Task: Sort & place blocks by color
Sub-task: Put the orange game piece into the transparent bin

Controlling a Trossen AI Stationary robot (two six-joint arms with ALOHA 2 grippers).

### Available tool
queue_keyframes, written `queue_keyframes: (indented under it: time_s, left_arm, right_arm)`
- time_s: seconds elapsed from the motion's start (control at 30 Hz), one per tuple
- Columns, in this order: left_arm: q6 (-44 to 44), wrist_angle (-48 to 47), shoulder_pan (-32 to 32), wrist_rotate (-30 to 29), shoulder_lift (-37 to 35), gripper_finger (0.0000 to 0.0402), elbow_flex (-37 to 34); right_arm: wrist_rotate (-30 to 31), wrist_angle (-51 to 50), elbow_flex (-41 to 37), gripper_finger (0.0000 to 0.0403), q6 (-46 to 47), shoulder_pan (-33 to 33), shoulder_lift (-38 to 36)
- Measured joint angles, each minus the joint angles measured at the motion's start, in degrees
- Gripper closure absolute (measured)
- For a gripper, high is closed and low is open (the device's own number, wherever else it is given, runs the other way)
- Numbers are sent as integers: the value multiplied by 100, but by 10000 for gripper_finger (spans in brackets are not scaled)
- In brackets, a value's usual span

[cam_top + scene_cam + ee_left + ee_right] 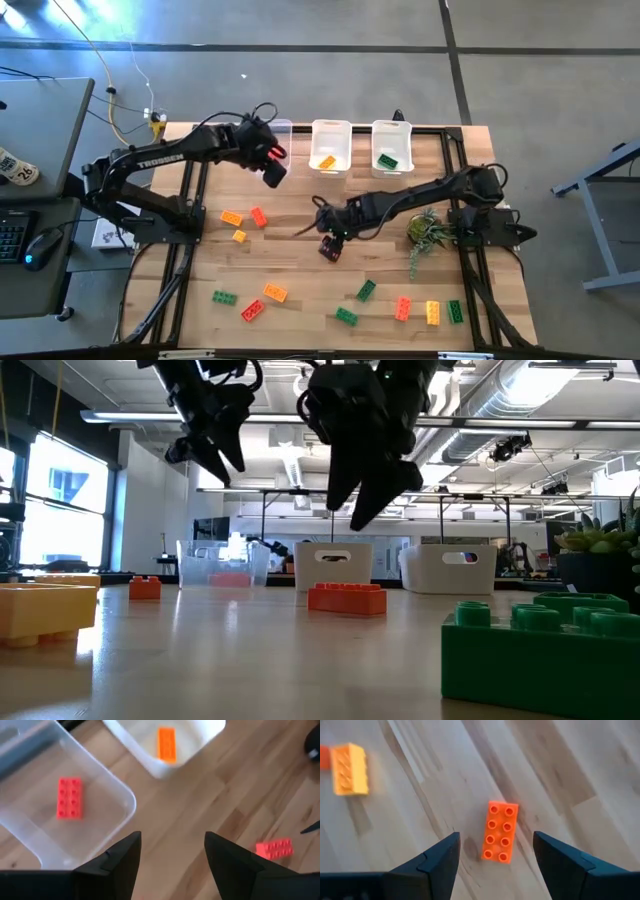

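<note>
Directly beneath the right gripper (492,865), on the bare wood near the table's middle, lies a red-orange block (500,832), flat with studs up. Its long axis runs nearly along the line into the gap between the two dark fingers (432,862), which stand spread and empty, one to each side of the block's long flanks and clear above it; the fingers look set to close across its narrow width, so a straight descent seems all the next move needs. An orange-yellow block (350,769) lies well apart. Over by the left bin (112,802), where one red block (69,797) rests, the left gripper (172,865) hovers with fingers apart, holding nothing, farther from this block.
</note>
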Motion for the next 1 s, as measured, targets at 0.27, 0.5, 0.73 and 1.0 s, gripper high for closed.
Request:
queue_keyframes:
  time_s: [0.27, 0.5, 0.73, 1.0]
  left_arm:
    - [-320, -481, -360, -49, 0, 194, 0]
    - [-318, -520, -614, -160, 2, 194, 0]
    - [-317, -531, -693, -285, 4, 194, -2]
    - [-147, -536, -691, -526, 4, 194, -2]
  right_arm:
    - [14, 63, 0, 165, 76, 300, 484]
    - [251, 57, 0, 165, 79, 429, 740]
    - [522, 48, 0, 165, 111, 436, 1005]
    - [499, 29, 9, 227, 352, 425, 1135]
